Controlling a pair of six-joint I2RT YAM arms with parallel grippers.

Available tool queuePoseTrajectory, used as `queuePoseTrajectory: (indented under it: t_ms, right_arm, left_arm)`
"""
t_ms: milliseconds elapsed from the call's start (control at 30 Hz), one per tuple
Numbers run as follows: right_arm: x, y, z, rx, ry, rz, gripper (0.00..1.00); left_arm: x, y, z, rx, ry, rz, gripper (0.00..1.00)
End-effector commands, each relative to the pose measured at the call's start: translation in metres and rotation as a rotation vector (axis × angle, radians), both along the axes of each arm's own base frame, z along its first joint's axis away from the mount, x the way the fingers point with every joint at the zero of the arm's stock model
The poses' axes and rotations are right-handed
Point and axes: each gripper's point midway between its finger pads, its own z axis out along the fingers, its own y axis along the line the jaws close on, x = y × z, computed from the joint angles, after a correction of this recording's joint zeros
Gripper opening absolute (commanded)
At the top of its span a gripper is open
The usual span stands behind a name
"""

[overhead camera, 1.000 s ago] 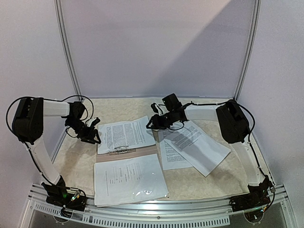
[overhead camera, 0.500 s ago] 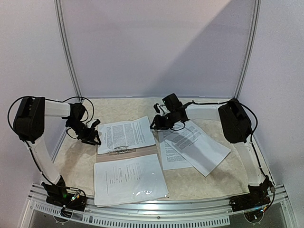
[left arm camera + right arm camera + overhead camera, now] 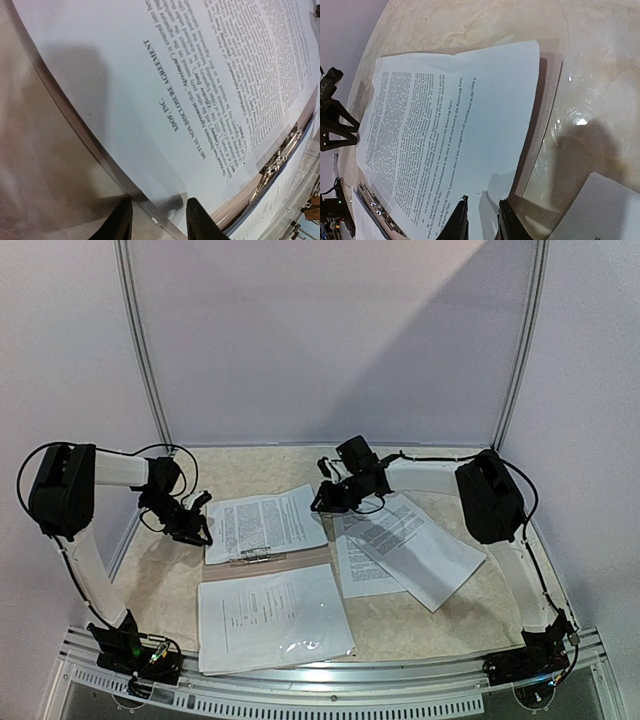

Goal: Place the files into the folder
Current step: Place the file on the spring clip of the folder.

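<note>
Filed: far sheet [image 3: 265,522] and sleeved sheet [image 3: 272,618] lie on the open folder [image 3: 262,567].
Remaining: two loose sheets [image 3: 425,545] beside it.
Left gripper [image 3: 156,220]: half-wide, at the far sheet's edge.
Right gripper [image 3: 481,220]: narrow gap, over its corner.

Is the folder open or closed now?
Open. The folder lies spread flat; its inner metal clip shows at the spine, with a printed sheet on the far half.
</note>
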Motion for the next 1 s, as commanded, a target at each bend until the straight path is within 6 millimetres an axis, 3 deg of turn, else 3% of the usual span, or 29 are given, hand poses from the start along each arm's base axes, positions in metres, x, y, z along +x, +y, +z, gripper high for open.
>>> queuePoseTrajectory:
  t_ms: [0,467,767,967]
  right_arm:
    - [-0.008,0.004,-0.021,-0.029,0.034,0.016,0.2]
    - [-0.013,0.012,-0.02,-0.03,0.021,0.03,0.2]
    - [-0.001,0.0,-0.015,-0.075,-0.012,0.009,0.2]
    - [0.001,-0.002,-0.01,-0.067,-0.015,0.009,0.2]
  left_arm:
    - [-0.004,0.002,-0.013,0.003,0.036,0.004,0.38]
    - [-0.005,0.001,-0.014,0.001,0.038,0.003,0.34]
    - [-0.01,-0.003,-0.014,-0.022,0.055,-0.006,0.19]
    - [-0.013,-0.005,-0.014,-0.035,0.071,-0.014,0.16]
